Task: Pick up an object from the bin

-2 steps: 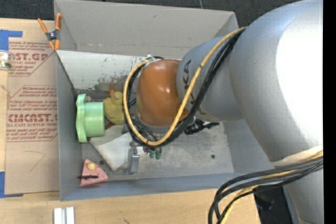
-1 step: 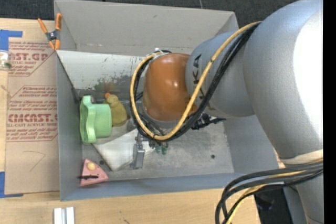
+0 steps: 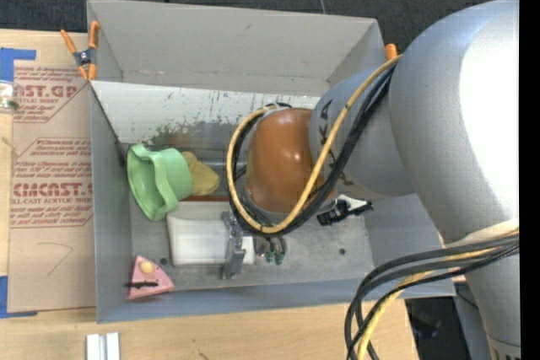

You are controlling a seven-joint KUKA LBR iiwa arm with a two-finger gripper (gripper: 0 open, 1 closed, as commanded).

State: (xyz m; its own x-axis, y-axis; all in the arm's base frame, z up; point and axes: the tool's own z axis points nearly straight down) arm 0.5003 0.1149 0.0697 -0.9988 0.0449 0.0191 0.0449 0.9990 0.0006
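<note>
At the far left of the bin (image 3: 236, 38), in the front corner, lies a pink wedge (image 3: 150, 279) with a small pale knob on top. Behind it a green cup (image 3: 158, 180) lies tipped on its side, mouth to the left, and a yellow lump (image 3: 202, 174) is tucked against its right flank. In front of those two sits a white block (image 3: 197, 239), flat on the floor (the thing nearest the tool). The end effector (image 3: 232, 257) is down at that block's right end, just beside it or touching; I cannot tell whether it is spread or pressed together, nor whether it grips anything. Above it the arm's orange cover (image 3: 283, 158) and looped cables (image 3: 239, 181) hide the middle of the floor. Further right a small black-and-white piece (image 3: 342, 209) lies under the arm (image 3: 460, 122).
</note>
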